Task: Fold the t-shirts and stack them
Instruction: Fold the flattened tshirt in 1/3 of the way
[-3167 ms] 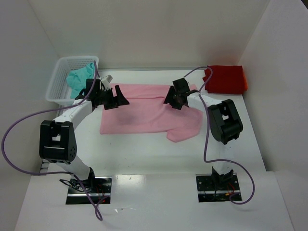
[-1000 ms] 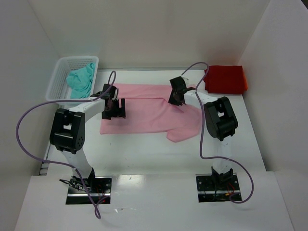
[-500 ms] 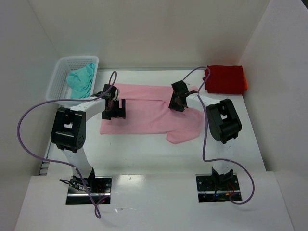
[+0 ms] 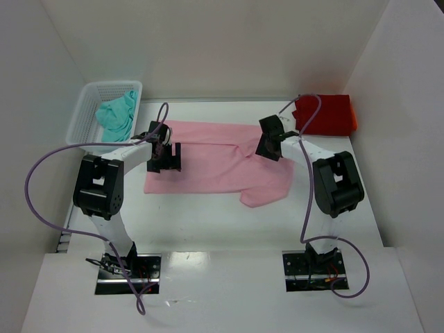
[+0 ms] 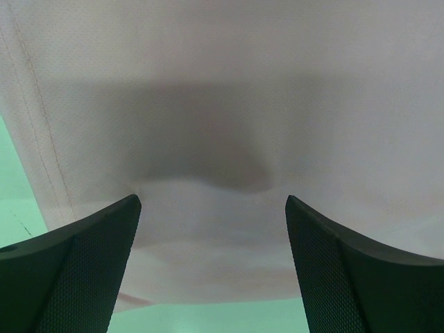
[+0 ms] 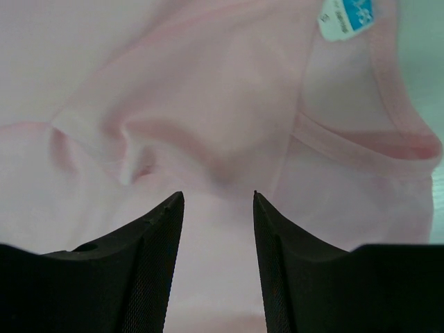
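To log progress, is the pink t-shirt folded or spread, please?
Mostly spread: the pink t-shirt lies flat and wide, a sleeve sticking out.

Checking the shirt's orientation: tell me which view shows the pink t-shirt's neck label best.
Right wrist: the white-and-blue neck label sits at the collar of the pink t-shirt. Top external shows the whole shirt, label too small. Left wrist shows only plain cloth.

Front open, basket (image 4: 78,125) left, red t-shirt (image 4: 326,114) right
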You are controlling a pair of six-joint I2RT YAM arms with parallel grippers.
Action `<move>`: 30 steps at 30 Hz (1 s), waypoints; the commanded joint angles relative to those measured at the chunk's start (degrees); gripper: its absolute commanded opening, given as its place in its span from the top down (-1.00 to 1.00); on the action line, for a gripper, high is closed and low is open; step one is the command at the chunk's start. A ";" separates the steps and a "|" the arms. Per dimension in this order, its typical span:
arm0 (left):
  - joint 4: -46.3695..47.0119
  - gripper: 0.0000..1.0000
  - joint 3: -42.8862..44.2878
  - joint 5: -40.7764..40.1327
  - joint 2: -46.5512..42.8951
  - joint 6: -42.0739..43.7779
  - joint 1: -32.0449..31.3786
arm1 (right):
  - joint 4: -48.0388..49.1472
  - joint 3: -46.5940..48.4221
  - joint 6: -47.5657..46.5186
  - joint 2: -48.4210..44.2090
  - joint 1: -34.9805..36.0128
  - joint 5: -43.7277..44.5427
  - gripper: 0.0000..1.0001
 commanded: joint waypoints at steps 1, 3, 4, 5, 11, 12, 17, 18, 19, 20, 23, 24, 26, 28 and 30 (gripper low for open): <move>-0.32 -0.85 1.84 -0.12 0.67 0.79 -0.22 | -2.63 -2.43 1.66 -1.18 -0.54 3.80 -0.02; -0.32 -0.85 1.84 -0.12 0.67 0.79 -0.22 | -2.02 -4.35 2.19 -1.17 -1.94 2.92 0.01; -0.32 -0.85 1.84 -0.12 0.67 0.79 -0.22 | -1.40 -4.88 2.19 -1.17 -1.95 2.14 0.01; -0.32 -0.85 1.84 -0.12 0.67 0.79 -0.22 | -0.61 -4.89 2.19 -1.17 -2.47 2.13 0.01; -0.32 -0.85 1.84 -0.12 0.67 0.79 -0.22 | -0.08 -5.59 2.72 0.84 -3.09 1.60 0.03; -0.32 -0.85 1.84 -0.12 0.67 0.79 -0.22 | -0.08 -5.59 2.72 0.85 -3.09 1.60 0.10; -0.32 -0.85 1.84 -0.12 1.19 0.79 -0.22 | 1.24 -5.59 3.24 1.55 -3.09 1.08 0.29; -0.32 -0.85 1.84 -0.12 1.20 0.79 -0.22 | 1.85 -5.59 3.25 1.55 -3.09 1.08 0.29; -0.32 -0.85 1.84 -0.12 1.20 0.79 -0.22 | 1.86 -5.59 3.25 1.55 -3.09 1.08 0.29; -0.32 -0.85 1.84 -0.12 1.20 0.79 -0.22 | 2.38 -5.07 3.25 1.55 -3.09 1.08 0.29; -0.32 -0.85 1.84 -0.12 1.20 0.79 -0.22 | 2.91 -5.07 3.25 2.07 -3.09 0.55 0.40; -0.32 -0.85 1.84 -0.12 1.20 0.79 -0.22 | 2.91 -5.07 3.25 2.08 -3.09 0.55 0.45; -0.32 -0.85 1.84 -0.12 1.81 0.79 -0.22 | 3.44 -5.07 3.77 2.08 -3.09 0.55 0.55; -0.32 -0.85 1.84 -0.12 1.81 0.79 -0.22 | 3.44 -5.07 3.77 2.08 -3.09 0.55 0.68; -0.32 -0.85 1.84 -0.65 2.34 0.79 -0.22 | 3.44 -5.07 3.77 2.08 -3.09 1.08 0.82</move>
